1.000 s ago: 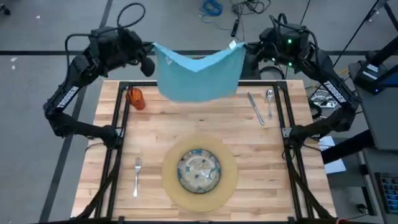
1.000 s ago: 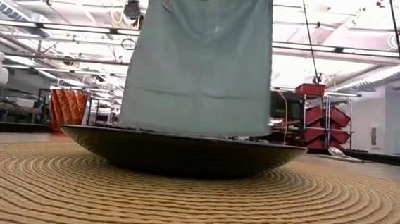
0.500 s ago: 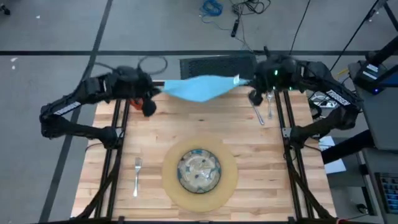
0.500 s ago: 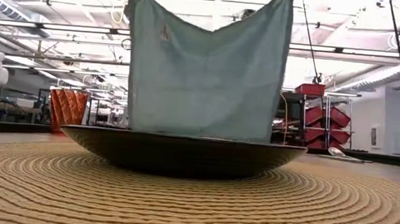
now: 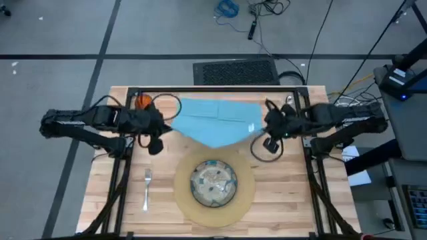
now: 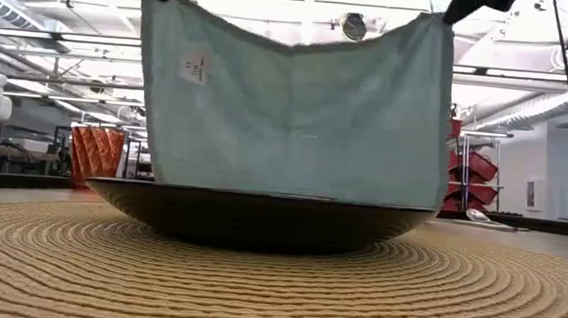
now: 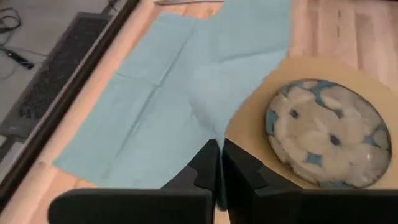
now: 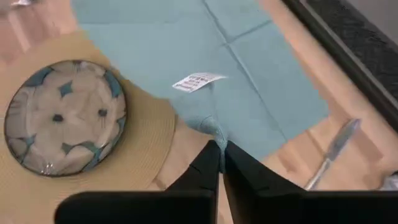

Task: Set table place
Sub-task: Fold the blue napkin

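left pincer (image 5: 157, 127) pinches napkin (image 5: 217, 120) corner | right pincer (image 5: 269, 127) pinches other corner | risk: hanging edge may snag plate (image 5: 213, 183), bunch up

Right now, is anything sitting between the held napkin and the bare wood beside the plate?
Nothing visible: both claws, left and right, pinch the teal napkin, hanging over bare table; the fork lies nearer the front.
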`<state>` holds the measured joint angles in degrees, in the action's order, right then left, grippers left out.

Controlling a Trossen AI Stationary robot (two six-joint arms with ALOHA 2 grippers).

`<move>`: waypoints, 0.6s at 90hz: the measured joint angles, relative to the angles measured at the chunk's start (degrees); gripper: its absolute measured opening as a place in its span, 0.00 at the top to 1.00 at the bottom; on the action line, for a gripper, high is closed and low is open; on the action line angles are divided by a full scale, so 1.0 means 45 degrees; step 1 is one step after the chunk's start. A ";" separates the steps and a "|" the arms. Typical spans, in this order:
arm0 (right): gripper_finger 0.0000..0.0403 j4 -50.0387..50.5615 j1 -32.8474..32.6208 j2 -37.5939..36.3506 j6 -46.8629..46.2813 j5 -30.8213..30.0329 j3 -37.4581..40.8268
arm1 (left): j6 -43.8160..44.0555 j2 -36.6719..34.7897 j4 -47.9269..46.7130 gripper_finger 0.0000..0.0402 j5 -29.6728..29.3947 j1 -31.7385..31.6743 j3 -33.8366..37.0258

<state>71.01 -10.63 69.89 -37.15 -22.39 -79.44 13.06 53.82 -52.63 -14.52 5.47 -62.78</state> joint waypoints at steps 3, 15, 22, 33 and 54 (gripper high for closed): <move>1.00 -0.0016 -0.0138 0.0000 -0.0100 -0.0235 0.0038 | 0.0212 0.0008 0.0003 1.00 -0.0086 0.0245 0.0093; 1.00 -0.0035 -0.0436 -0.0031 -0.0212 -0.0720 0.0043 | 0.0976 0.0073 0.0180 1.00 -0.0172 0.1131 0.0650; 1.00 -0.0037 -0.0428 -0.0062 -0.0195 -0.0719 0.0043 | 0.1268 0.0073 0.0561 1.00 -0.0166 0.1440 0.1133; 1.00 -0.0035 -0.0418 -0.0058 -0.0239 -0.0697 0.0043 | 0.1991 0.0097 0.0712 1.00 -0.0043 0.1766 0.1684; 1.00 -0.0021 -0.1186 0.0142 -0.1386 -0.0231 0.0043 | 0.3033 0.0121 0.2366 1.00 0.1502 0.2349 0.2952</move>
<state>70.91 -15.97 70.52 -43.38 -23.43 -79.24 26.71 54.37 -41.98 -7.76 16.04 -49.50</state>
